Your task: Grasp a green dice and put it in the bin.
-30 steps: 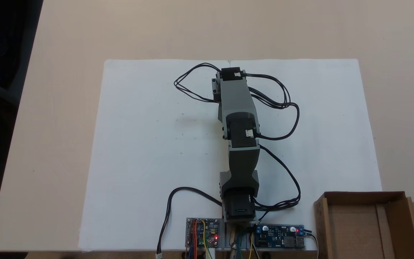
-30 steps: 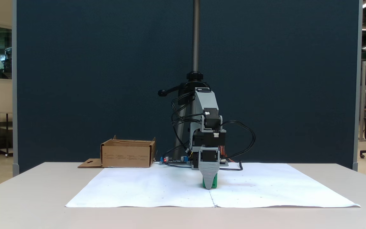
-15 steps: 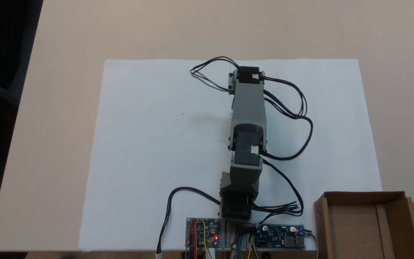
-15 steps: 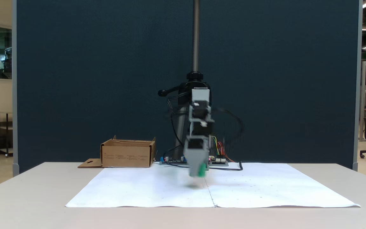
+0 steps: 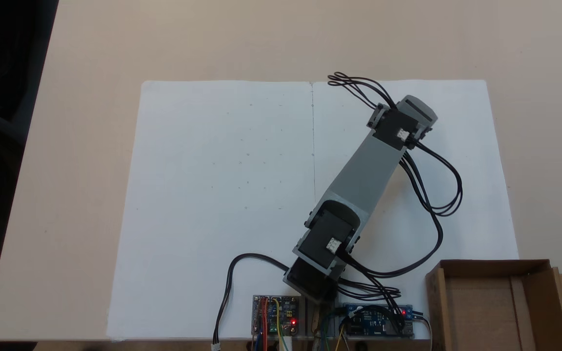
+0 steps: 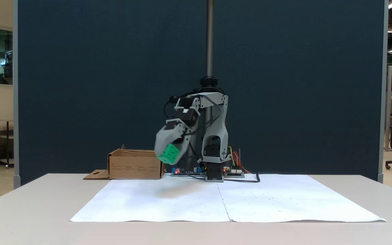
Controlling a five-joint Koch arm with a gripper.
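One grey robot arm [image 6: 213, 129] stands at the back of a beige desk [image 6: 29, 204] covered by one white paper sheet [image 6: 284, 200]. In the front-facing fixed view its hand [image 6: 169, 154] hangs in the air, centre-left of the frame, clamped around one green dice [image 6: 168, 153], pips showing. The dice is lifted clear of the paper, just right of one brown cardboard bin [image 6: 136, 165], near its top edge. In the top-down fixed view the arm [image 5: 369, 170] angles toward upper right, and the bin [image 5: 539, 307] sits at lower right. Two circuit boards [image 5: 275, 319] lie by the arm's base.
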